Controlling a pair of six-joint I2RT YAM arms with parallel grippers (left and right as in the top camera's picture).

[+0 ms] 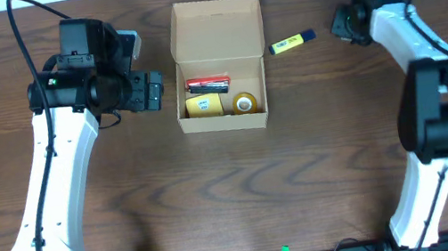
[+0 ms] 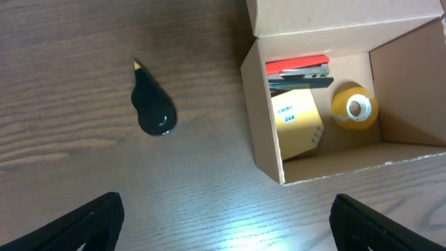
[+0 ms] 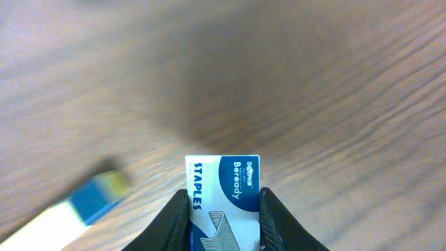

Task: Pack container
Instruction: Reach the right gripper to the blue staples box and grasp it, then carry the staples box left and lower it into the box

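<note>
The right hand is clenched on a staples box over the table. The left hand hangs released beside the open container.

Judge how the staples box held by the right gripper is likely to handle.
The staples box looks like a flat-sided card carton, so probably stiff and unlikely to roll. Its smooth print may be slightly slippery, though the right gripper pinches both opposite sides squarely. If full, likely heavy for its size.
</note>
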